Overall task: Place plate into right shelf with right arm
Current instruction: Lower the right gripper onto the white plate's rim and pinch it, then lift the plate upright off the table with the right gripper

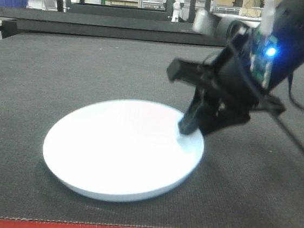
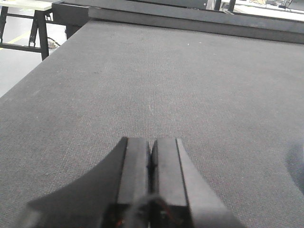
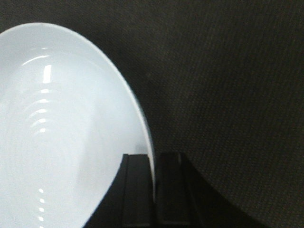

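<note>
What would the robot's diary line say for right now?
right gripper: shut on plate rim | plate: lifting off black mat | left gripper: shut, empty

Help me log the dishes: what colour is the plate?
Plain white, with no pattern. The plate shows best in the front view.

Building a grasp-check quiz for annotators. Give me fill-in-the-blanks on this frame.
1. The right tool is clamped on the ____ of the plate.
2. The plate's colour is ____.
3. The left tool, shut, holds ____ above the mat.
Missing words: rim; white; nothing.
</note>
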